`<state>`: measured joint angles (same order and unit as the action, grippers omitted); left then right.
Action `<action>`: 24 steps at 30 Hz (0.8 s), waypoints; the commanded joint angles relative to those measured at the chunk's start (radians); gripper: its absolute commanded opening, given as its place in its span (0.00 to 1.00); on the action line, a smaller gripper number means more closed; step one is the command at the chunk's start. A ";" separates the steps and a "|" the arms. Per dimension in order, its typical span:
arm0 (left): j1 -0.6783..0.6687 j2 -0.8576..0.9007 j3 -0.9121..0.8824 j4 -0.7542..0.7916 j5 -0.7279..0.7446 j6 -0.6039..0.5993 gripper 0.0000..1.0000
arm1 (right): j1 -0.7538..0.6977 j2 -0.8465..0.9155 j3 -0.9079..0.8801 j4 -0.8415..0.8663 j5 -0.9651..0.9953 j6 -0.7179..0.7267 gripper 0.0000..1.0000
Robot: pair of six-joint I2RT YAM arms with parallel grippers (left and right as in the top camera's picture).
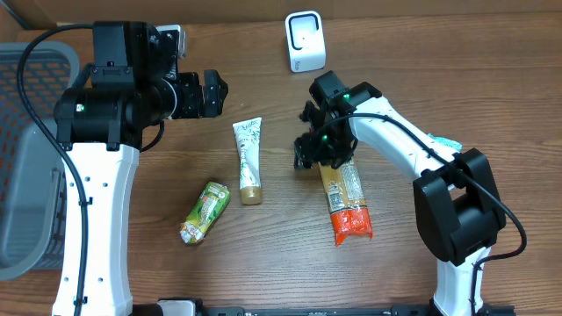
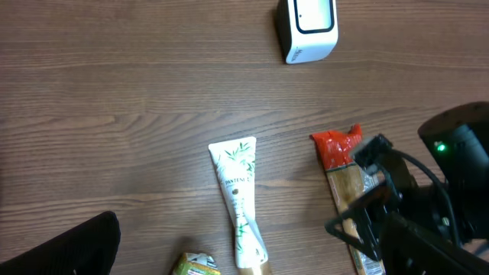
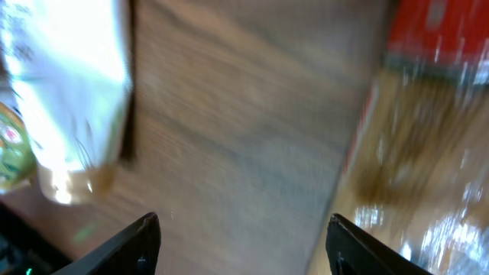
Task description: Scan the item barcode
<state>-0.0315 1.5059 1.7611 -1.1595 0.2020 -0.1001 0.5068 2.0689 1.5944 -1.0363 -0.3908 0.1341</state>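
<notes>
Blurred right claw (image 3: 244, 225) gapes empty over wood-grain table (image 3: 244, 114); crinkly, glossy packet (image 3: 428, 137), cropped, just beside one finger.

Table (image 1: 263, 263) was brown wood grain, smooth and matt. Scanner (image 1: 305, 41) was white plastic with a glossy face. Tube (image 1: 248, 158) was white plastic (cap a shiny gold). Packet (image 1: 344, 197) was crinkled film, glossy, catching glare.

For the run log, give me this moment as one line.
left claw: open, empty | right claw: open, over end of orange packet | orange packet: flat on table, ungripped | scanner: standing apart
</notes>
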 commanded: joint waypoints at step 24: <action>-0.002 0.005 0.014 0.001 -0.003 0.019 1.00 | -0.085 0.060 -0.024 0.109 0.353 0.121 0.70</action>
<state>-0.0315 1.5059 1.7611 -1.1595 0.2016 -0.1001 0.4805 2.1265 1.5730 -0.9279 -0.1097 0.1688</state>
